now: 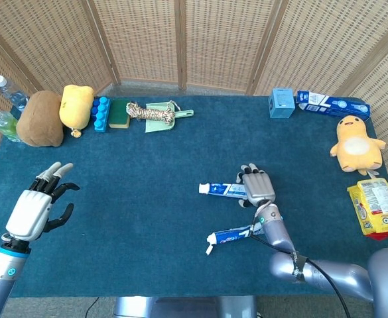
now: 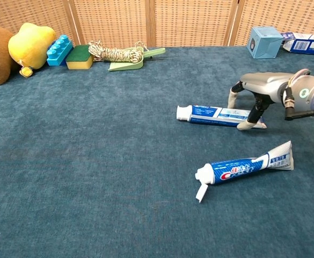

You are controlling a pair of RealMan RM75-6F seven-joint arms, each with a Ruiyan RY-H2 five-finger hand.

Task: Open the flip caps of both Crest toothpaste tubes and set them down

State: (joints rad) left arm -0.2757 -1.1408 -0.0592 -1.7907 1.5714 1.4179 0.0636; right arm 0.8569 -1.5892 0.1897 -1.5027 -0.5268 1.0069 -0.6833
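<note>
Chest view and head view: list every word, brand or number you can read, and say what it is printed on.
"Crest": nearer toothpaste tube, its cap flipped open.
"UPO": yellow snack packet, seemingly.
Farther toothpaste tube under the right hand: print too small to read.
Blue-and-white box, light blue box: unreadable.

Two humanoid robot hands on silver-grey metallic arms. The left hand [image 1: 33,211] has a smooth white back shell, pale grey fingers and black inner parts showing between them; its wrist is silver-grey with a dark band and a small teal ring-shaped marking. The right hand [image 1: 257,187] has a grey metallic back and light-tipped fingers [image 2: 245,125], with a teal-green dot on its wrist. A black cable runs along the right forearm, held by a dark strap at the rounded silver elbow housing.
</note>
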